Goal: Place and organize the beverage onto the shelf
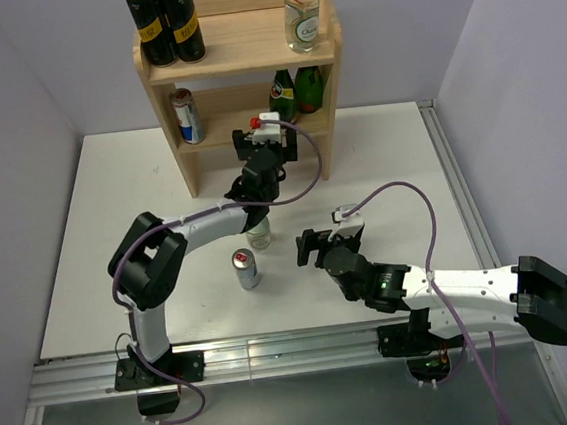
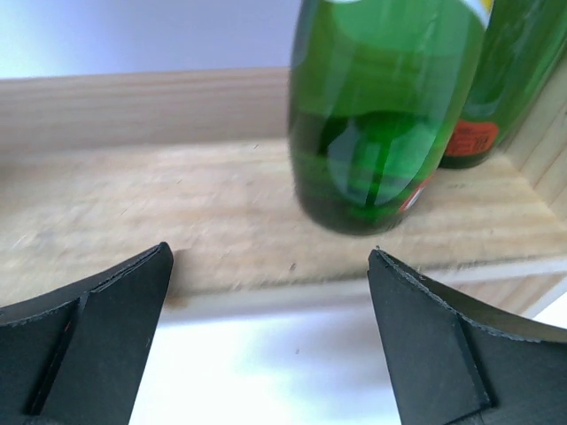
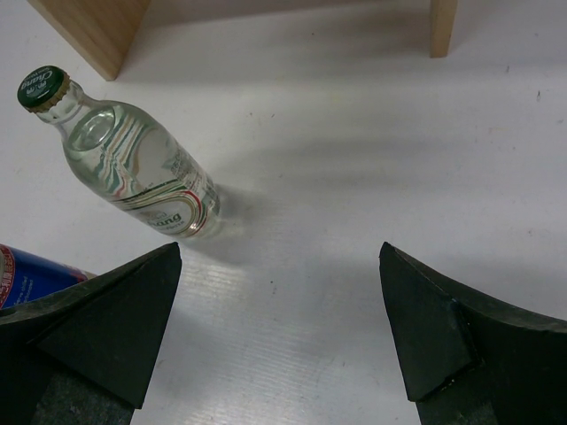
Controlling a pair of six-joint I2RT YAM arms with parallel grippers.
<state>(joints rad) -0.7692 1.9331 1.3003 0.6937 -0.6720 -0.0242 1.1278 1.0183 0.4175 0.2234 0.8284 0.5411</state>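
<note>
Wood shelf [image 1: 247, 37] upright, partly stocked; clear bottle [image 3: 133, 173] and can [image 1: 246, 268] stand before it.

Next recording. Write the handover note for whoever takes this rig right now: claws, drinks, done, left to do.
Left claw: open, empty, at the shelf middle tier, facing a green bottle.
Right claw: open, empty, over the table, facing the loose clear bottle.
Done: two black cans and a top clear bottle on the top tier; a silver can, that green bottle and a second green bottle on the middle tier.
Left: shelve the loose clear bottle and the blue can beside it.
</note>
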